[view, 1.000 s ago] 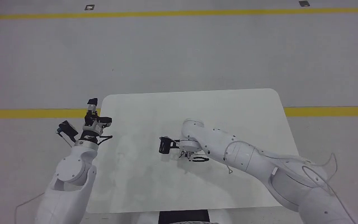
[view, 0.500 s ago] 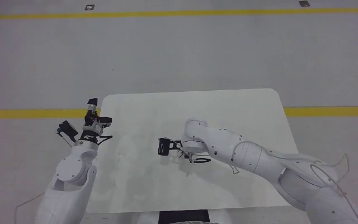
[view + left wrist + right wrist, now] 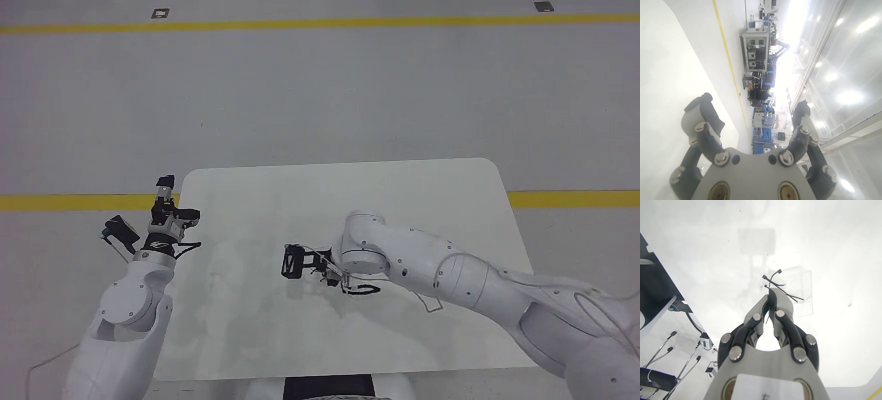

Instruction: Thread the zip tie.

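Pinched between right gripper (image 3: 769, 293) fingers (image 3: 780, 300): zip tie (image 3: 766, 286), head just past fingertips, tail trailing back toward palm. Just beyond fingertips: two loose zip ties (image 3: 771, 281), crossed, lying on tray (image 3: 811, 294) atop table (image 3: 696, 237). Well apart, at table's left edge: left gripper (image 3: 172, 200), fingers (image 3: 702, 111) spread wide.

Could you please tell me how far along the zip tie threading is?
Done: the right end effector is shut on one zip tie, its strap pinched between the fingers. In hand: that grip, over the table, with loose zip ties crossed just beyond. Remaining: the tail is not yet through the head, no loop shows, and the left end effector is open and empty beside the table's edge.
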Robot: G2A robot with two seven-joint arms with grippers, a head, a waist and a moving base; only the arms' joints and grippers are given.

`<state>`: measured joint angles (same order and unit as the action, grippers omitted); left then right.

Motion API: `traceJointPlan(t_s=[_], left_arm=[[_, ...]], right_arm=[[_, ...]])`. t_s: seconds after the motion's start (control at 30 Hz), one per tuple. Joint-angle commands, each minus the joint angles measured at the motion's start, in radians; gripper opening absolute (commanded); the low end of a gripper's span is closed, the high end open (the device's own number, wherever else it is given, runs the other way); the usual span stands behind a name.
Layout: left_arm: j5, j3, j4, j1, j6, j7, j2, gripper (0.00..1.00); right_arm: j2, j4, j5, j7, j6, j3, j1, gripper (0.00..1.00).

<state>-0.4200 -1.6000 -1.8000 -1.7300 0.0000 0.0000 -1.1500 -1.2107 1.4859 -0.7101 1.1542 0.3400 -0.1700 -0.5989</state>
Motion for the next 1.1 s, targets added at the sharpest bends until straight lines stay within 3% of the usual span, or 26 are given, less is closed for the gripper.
traceJointPlan(t_s=[0.0,0.63,1.07], left_arm=[[0.000,0.000,0.000,0.000,0.000,0.000,0.000,1.00],[0.000,0.000,0.000,0.000,0.000,0.000,0.000,1.00],[0.000,0.000,0.000,0.000,0.000,0.000,0.000,1.00]], right_arm=[[0.005,0.009,-0.002,0.005,0.000,0.000,-0.005,0.00],[-0.038,-0.012,-0.008,0.043,0.000,0.000,-0.040,0.00],[-0.050,-0.001,-0.002,0.087,0.000,0.000,-0.050,0.00]])
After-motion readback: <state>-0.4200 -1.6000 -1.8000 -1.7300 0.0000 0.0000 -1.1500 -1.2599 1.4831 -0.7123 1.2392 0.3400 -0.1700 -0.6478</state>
